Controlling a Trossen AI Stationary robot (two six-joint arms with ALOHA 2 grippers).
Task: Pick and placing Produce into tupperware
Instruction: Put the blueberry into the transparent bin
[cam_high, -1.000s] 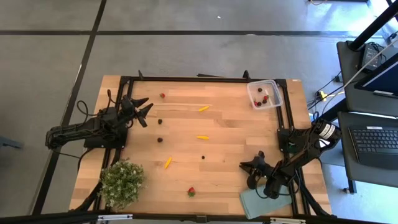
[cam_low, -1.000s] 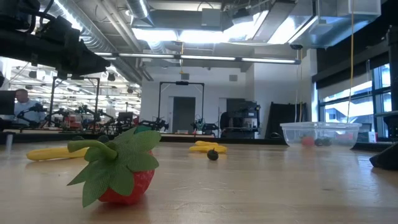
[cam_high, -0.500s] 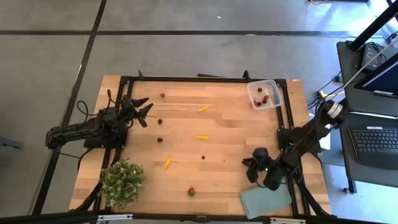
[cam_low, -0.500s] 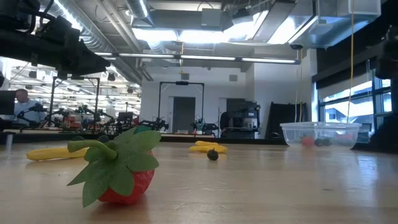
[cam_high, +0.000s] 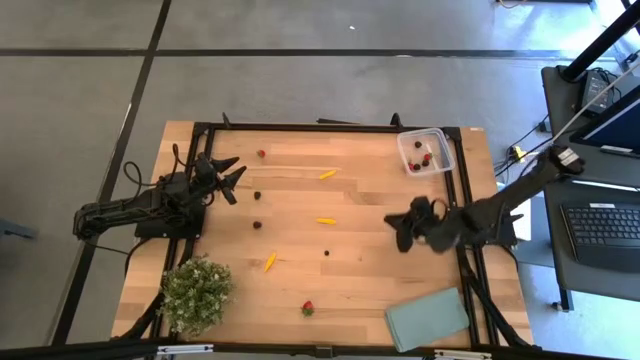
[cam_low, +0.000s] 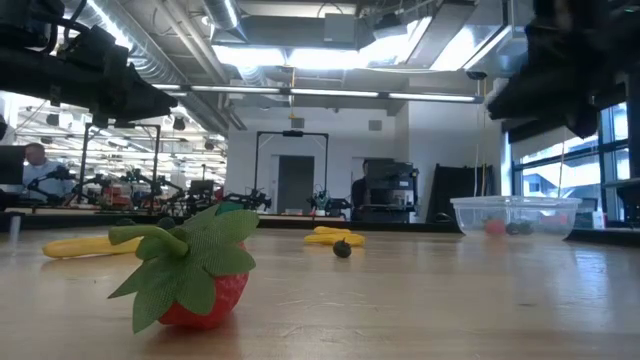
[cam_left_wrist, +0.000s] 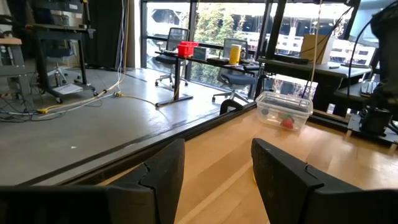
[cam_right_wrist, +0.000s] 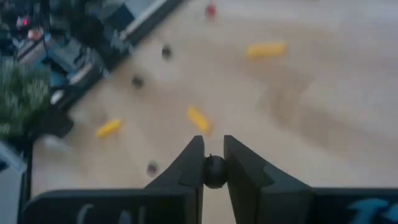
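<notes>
Right gripper (cam_high: 404, 224) has lifted off the wood just behind the grey-green mat (cam_high: 428, 319) at 5 o'clock and swung up to mid-right, above bare wood. Its fingers (cam_right_wrist: 191, 165) pinch a small dark round berry (cam_right_wrist: 214, 170), probably a blackberry, view is soft. Clear plastic tub (cam_high: 425, 151) sits at 1 o'clock on the bench (cam_high: 360, 200), red and dark pieces inside. Loose around: yellow slivers (cam_high: 326, 220), dark berries (cam_high: 257, 225), a felt-leaf strawberry (cam_low: 190, 272) at 6 o'clock, bushy plant (cam_high: 196, 292) at 7. Left gripper (cam_high: 226, 175) parked at 10 o'clock, fingers part open.
</notes>
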